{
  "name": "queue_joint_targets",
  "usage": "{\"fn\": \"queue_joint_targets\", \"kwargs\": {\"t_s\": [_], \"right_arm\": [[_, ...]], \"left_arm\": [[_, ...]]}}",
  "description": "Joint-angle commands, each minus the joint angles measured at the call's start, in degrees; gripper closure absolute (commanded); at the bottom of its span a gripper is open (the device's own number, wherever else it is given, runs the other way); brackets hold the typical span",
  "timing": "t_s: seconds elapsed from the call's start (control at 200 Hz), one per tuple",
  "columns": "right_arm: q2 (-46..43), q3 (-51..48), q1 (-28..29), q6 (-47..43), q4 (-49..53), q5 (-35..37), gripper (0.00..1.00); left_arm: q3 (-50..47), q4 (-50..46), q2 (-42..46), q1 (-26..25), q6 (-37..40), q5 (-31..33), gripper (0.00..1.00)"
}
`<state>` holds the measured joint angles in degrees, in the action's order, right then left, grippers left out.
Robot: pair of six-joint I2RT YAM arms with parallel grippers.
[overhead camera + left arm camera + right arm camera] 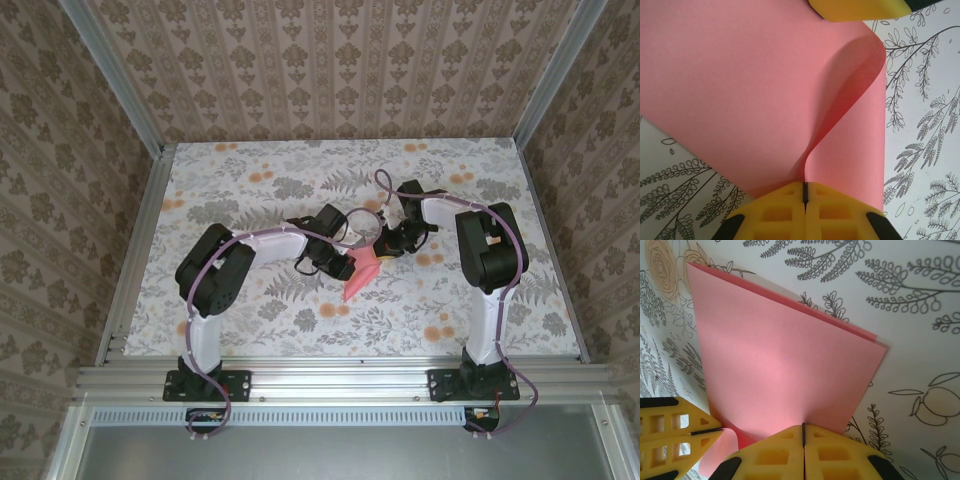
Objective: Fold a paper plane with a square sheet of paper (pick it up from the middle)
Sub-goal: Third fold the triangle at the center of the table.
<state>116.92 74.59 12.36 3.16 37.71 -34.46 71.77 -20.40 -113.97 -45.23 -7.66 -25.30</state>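
Matt paper, matt plastic, bare metal.
Your square sheet of paper looks thin, smooth and matt, with no shine even where it curls. The fingers are matt yellow plastic with moulded ribs. Your bench has a smooth printed covering, and the frame rail is dull silver metal.

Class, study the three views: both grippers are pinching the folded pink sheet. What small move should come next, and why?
Probably press the bulging bend flat into a crease. The left gripper and right gripper are both shut on the pink sheet; its layers nearly line up in the right wrist view, but the left wrist view shows the fold bowed open, uncreased.
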Motion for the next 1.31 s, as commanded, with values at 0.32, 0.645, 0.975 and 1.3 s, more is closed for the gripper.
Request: {"fn": "queue_joint_targets", "kwargs": {"t_s": [0.32,0.645,0.975,1.3], "right_arm": [[2.1,0.2,0.0,-0.3,0.9,-0.5,0.93],[2.3,0.5,-0.1,-0.5,1.0,-0.1,0.93],[2.1,0.5,-0.1,-0.4,1.1,-0.2,0.93],[-3.6,-0.2,-1.4,4.9,-2.9,-4.4,0.86]], "left_arm": [[3.3,-3.8,1.3,0.0,2.8,0.0,0.95],[3.0,-3.4,1.2,0.3,2.8,1.1,0.95],[3.1,-3.5,-1.6,0.4,3.2,1.4,0.95],[2.0,-2.8,-2.2,0.1,2.8,1.2,0.95]]}}
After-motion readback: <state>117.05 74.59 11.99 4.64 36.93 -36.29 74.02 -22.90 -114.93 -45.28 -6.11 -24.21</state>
